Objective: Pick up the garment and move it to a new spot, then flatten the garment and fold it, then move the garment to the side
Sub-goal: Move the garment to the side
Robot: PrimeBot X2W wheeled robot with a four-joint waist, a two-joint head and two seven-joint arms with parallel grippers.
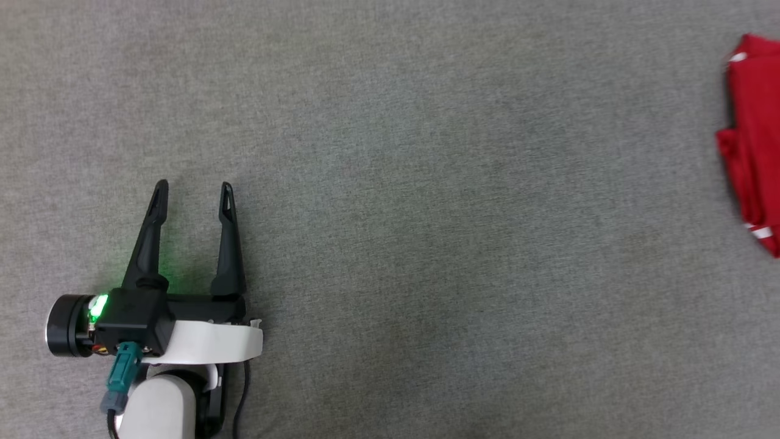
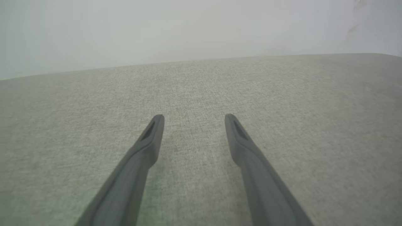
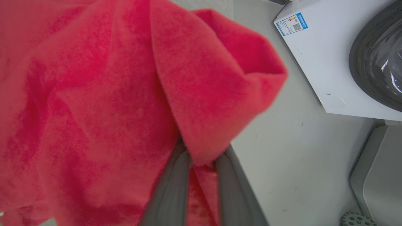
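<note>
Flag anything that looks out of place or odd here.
Nothing is damaged or spilled. The one untidy thing is the red shirt: it is bunched in folds at the right edge of the head view, a fold pinched in the right gripper. The left gripper is open and empty.

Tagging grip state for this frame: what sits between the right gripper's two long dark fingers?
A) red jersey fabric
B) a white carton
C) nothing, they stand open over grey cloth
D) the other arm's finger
A: in the right wrist view the red jersey-style garment is pinched in the right gripper and drapes over it. The left gripper stands open and empty above the grey woven surface.
</note>
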